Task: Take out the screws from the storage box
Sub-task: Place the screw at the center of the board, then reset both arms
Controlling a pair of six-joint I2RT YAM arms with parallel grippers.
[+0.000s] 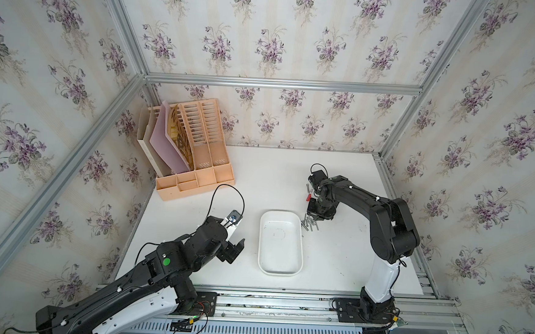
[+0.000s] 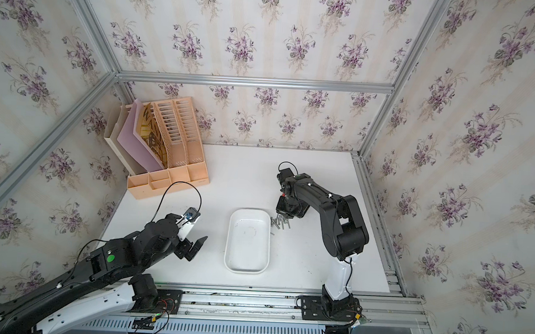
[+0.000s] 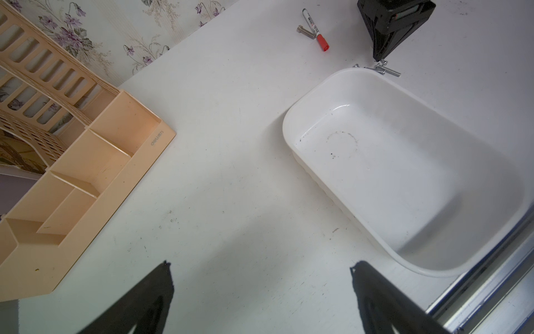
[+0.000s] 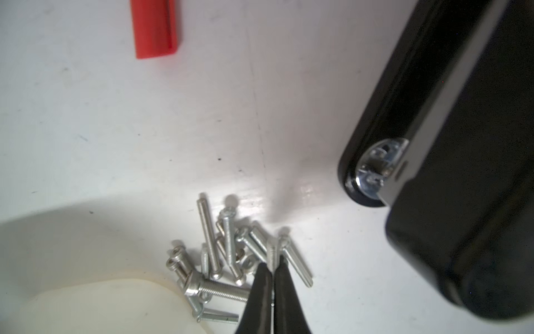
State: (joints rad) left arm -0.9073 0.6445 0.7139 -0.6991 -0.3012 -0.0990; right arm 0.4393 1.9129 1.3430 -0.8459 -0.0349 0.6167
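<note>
Since the screws (image 4: 219, 260) look small, stiff, slick and light, we pinch one by its threaded shank in our right gripper (image 4: 273, 270), closed tight on it, over the pile on the table (image 1: 333, 267) beside the empty storage box (image 1: 260, 243); our left gripper (image 3: 260, 264) gapes empty.

**Table Surface: Items Present**

We note a white table (image 1: 333, 267). A peach file organizer (image 1: 195, 182) stands at its far left. The white storage box (image 1: 280, 245) lies at centre. The screws (image 1: 309, 223) lie heaped just beside its far right corner. Beyond them lie a marker pen (image 3: 316, 30), a lone screw (image 3: 306, 31) beside it, and a black bar (image 4: 433, 115) near the heap.
</note>
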